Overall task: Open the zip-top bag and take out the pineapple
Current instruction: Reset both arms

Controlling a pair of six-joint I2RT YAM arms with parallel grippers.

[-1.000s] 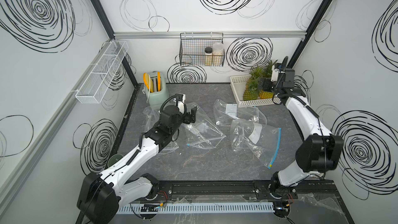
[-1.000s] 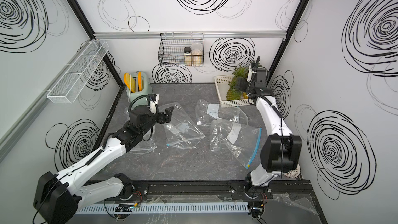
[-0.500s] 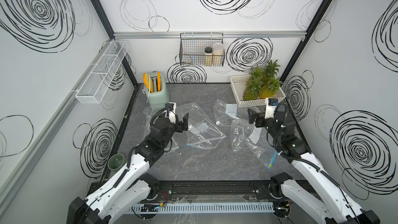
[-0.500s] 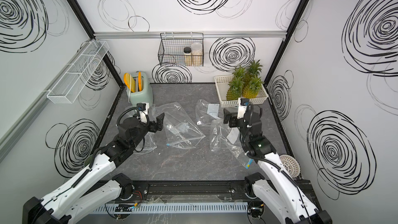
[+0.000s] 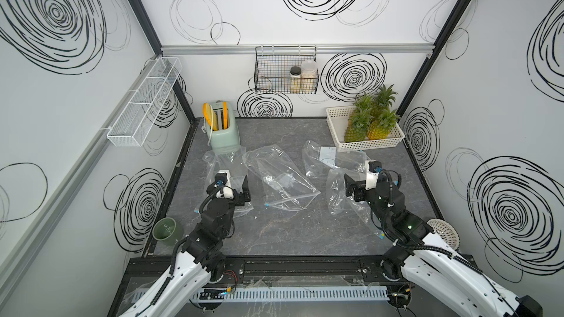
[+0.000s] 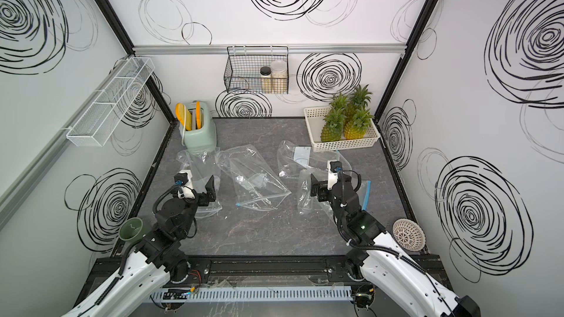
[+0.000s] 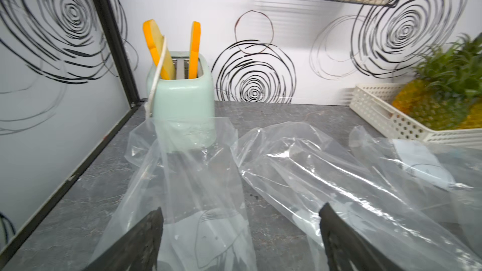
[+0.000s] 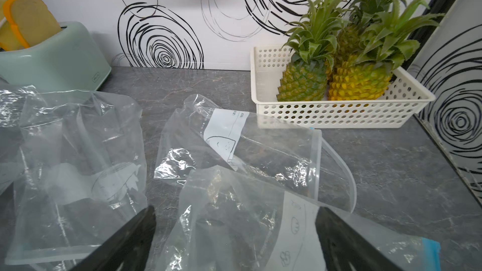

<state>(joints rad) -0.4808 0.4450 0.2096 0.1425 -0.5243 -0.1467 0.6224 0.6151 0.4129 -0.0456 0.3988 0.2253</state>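
Note:
Several clear zip-top bags lie crumpled on the dark marble table (image 5: 283,233), and none shows a pineapple inside. Three pineapples (image 5: 380,126) (image 8: 305,79) stand in a white perforated basket (image 5: 369,145) at the back right. My left gripper (image 5: 235,184) (image 7: 241,208) hovers open over the leftmost bag (image 5: 219,163) (image 7: 187,178). The middle bag (image 5: 280,178) has a blue slider. Over the right bag (image 5: 337,192) (image 8: 234,217), my right gripper (image 5: 358,179) (image 8: 234,209) is open and holds nothing. Another bag (image 8: 234,139) lies before the basket.
A mint toaster (image 5: 221,129) with bread slices stands at the back left. A black wire basket (image 5: 287,74) with jars hangs on the back wall, a white wire shelf (image 5: 143,105) on the left wall. A green cup (image 5: 166,230) and a white strainer (image 5: 442,233) flank the table's front.
The right arm has drawn back from the pineapple basket to above the right bag. The left arm has pulled back toward the front. Both grippers stayed open.

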